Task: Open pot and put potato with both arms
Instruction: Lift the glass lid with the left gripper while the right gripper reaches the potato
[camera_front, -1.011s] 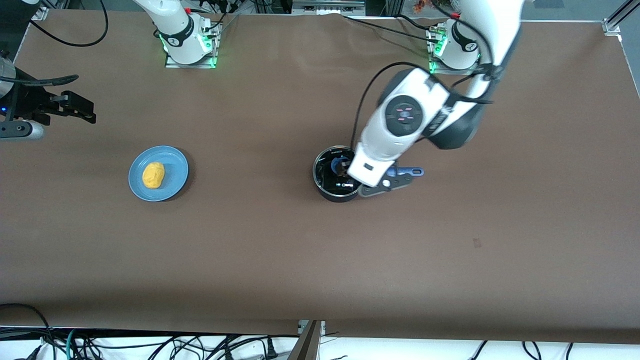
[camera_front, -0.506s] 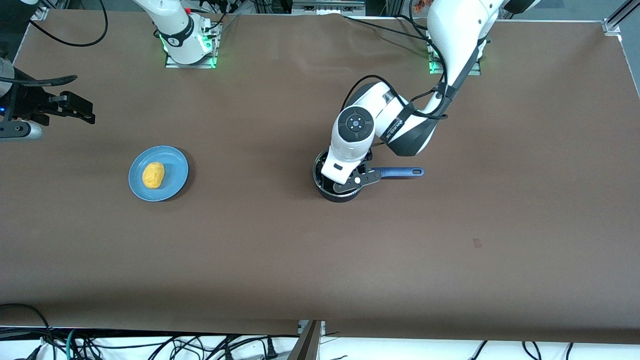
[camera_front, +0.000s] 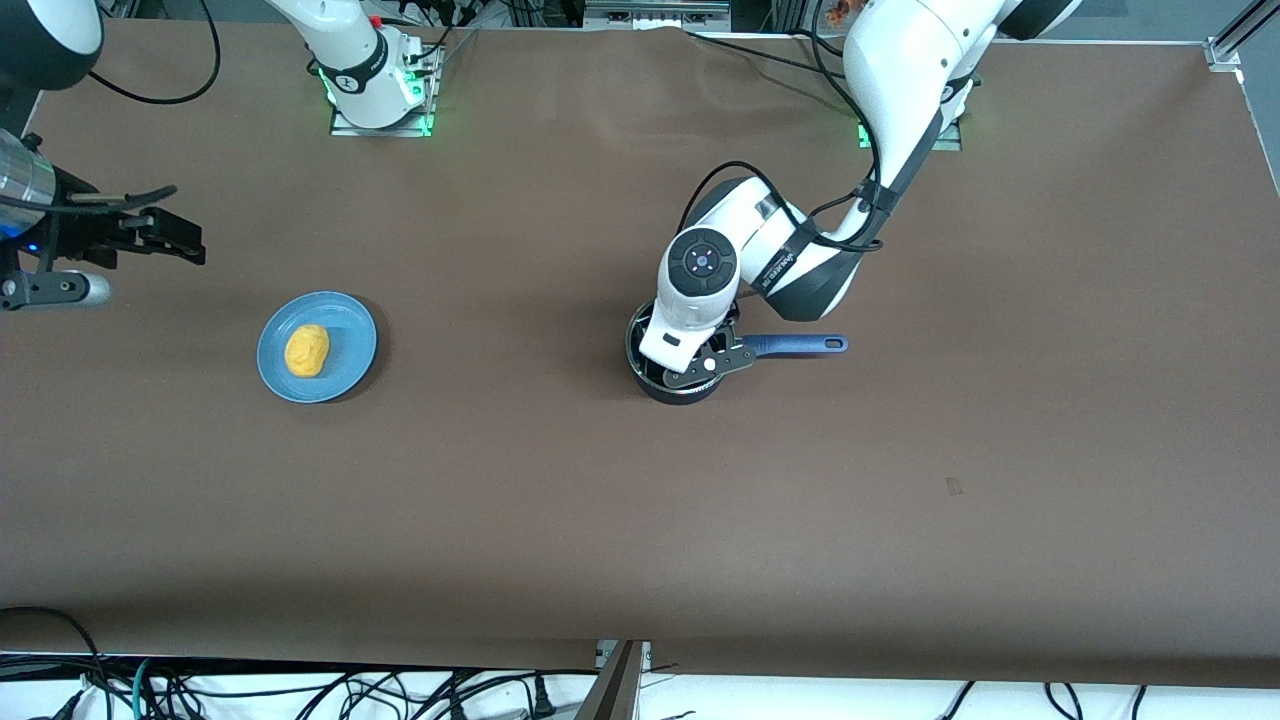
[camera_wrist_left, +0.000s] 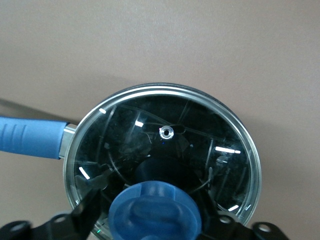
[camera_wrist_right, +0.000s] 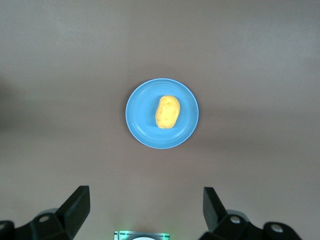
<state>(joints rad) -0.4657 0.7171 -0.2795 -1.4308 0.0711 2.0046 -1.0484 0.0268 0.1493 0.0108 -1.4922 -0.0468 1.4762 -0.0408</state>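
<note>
Left hand (camera_wrist_left: 155, 220) low over lidded pot (camera_front: 668, 368); potato (camera_front: 307, 351) on plate (camera_front: 352, 322).

You have a wide table (camera_front: 560, 520) covered in a plain brown cloth that runs almost edge to edge. Nearest the front camera, black cables (camera_front: 300, 690) lie tangled on a white floor (camera_front: 820, 700) under the table's edge. A metal frame corner (camera_front: 1225, 50) sits at the left arm's end. The light is even, with soft shadows.
</note>
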